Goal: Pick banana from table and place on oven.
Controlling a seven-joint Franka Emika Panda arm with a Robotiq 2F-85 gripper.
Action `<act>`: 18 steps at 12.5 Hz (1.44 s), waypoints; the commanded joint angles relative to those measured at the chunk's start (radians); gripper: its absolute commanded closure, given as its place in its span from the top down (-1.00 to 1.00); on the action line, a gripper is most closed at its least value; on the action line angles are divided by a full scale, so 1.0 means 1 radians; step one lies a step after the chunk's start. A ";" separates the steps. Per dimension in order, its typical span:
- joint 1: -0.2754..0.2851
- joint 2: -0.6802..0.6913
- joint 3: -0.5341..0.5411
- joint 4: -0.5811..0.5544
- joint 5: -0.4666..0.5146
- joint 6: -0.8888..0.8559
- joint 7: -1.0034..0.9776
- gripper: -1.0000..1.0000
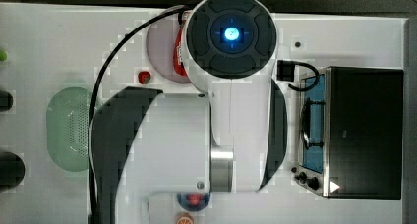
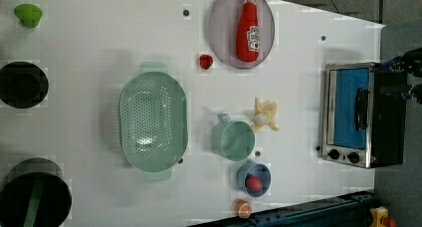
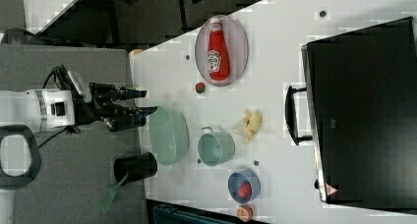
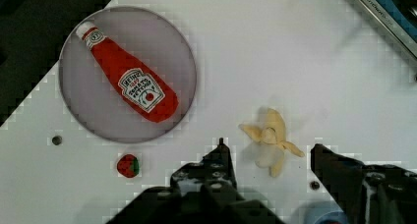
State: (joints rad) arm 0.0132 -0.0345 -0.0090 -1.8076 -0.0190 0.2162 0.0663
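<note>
Small pale cream-yellow banana [image 2: 264, 116] lying on the large flat white table [image 2: 99, 33], splayed open, untouched. Just beside a mint-green mug [image 2: 233, 139] in the left view, between that mug and the boxy toaster oven [image 2: 362, 115] with its matte black top, silver frame and blue-tinted glass door. Well apart from the oven still; oven top bare.

Black two-fingered gripper [image 4: 269, 157] hanging above the table, jaws spread wide, nothing between them. In the wrist view, banana showing in the gap between the two dark fingers [image 4: 214, 167], below and clear of them. In the right view, gripper [image 3: 142, 101] pointing off the white arm [image 3: 34, 111] toward the table, high up, away from every object.

Elsewhere: red ketchup bottle [image 4: 128, 81] lying on a round greyish plate [image 4: 74, 96]; small red strawberry [image 4: 128, 165] just beside that plate's rim. Large mint-green perforated colander [image 2: 153, 120] near the mug. Blue bowl [image 2: 254, 177] with a red fruit inside, a small orange piece [image 2: 243, 208] near the table's edge beside it.

In the top view, arm's bulk covering the middle of the table, oven [image 1: 364, 130] at the top view's right.
</note>
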 commanded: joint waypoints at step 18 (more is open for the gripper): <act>-0.022 -0.040 -0.008 -0.707 0.015 0.627 0.095 1.00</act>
State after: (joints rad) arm 0.0016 -0.0100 -0.0188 -2.5020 -0.0032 0.8188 0.1265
